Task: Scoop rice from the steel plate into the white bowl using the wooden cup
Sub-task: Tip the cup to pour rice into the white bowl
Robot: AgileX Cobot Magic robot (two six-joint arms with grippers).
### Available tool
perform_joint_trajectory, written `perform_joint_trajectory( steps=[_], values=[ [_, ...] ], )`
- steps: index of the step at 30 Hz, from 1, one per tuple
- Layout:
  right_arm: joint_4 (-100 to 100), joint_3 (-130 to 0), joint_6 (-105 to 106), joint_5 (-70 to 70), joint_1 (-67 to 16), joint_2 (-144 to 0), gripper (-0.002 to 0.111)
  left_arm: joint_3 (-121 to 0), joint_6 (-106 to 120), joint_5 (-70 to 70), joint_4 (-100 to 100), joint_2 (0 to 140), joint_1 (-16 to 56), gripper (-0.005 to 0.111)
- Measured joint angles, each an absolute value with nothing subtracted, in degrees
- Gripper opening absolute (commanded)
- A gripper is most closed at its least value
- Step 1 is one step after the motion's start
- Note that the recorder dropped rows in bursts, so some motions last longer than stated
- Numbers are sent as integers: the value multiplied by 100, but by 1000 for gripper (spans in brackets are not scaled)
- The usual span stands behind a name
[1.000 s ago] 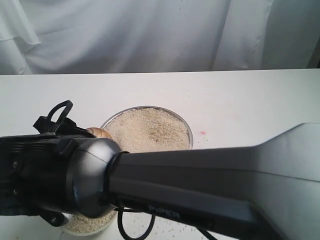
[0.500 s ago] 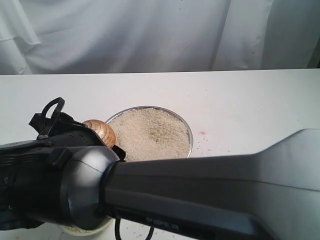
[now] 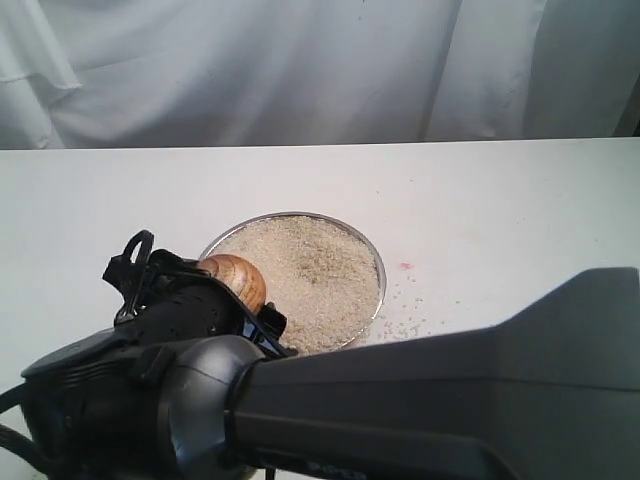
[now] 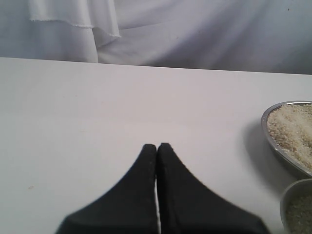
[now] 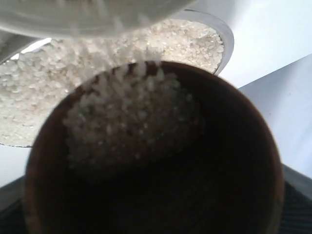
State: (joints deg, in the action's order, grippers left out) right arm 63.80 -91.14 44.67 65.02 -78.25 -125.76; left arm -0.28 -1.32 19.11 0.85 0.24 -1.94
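Observation:
The steel plate (image 3: 372,252) holds a broad heap of rice (image 3: 310,265). My right gripper (image 3: 222,298) reaches across from the right and is shut on the wooden cup (image 3: 238,279), which hangs at the plate's left edge. In the right wrist view the wooden cup (image 5: 234,146) fills the frame, tilted, with rice (image 5: 126,122) lying inside near its lip. A blurred white rim (image 5: 87,17) crosses just beyond it. The white bowl (image 4: 291,195) with rice inside shows in the left wrist view, beside the steel plate (image 4: 267,130). My left gripper (image 4: 157,146) is shut and empty over bare table.
The right arm's big dark body (image 3: 400,400) blocks the lower exterior view and hides the bowl there. Loose grains (image 3: 405,325) lie on the white table right of the plate, near a small pink mark (image 3: 405,266). White curtain (image 3: 300,70) hangs behind.
The right gripper has carried the wooden cup a little to the right, at the plate's left edge. The bowl is now hidden behind the arm.

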Motion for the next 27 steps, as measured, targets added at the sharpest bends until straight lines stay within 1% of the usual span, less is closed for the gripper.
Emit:
perform_joint_trajectory(
  steps=[5,10,27],
  values=[
    [6492,-9100,4346,6493,-7851,-12576,0,-28,-132,1911,85,24,-194,0],
    [6687,-9100,4221,6478,-8191,-12576,0,-28,-132,1911,85,24,-194,0],
    [7083,-9100,4350,6645,-8395,-12576,0,-28,-132,1911,85,24,-194,0]
  ],
)
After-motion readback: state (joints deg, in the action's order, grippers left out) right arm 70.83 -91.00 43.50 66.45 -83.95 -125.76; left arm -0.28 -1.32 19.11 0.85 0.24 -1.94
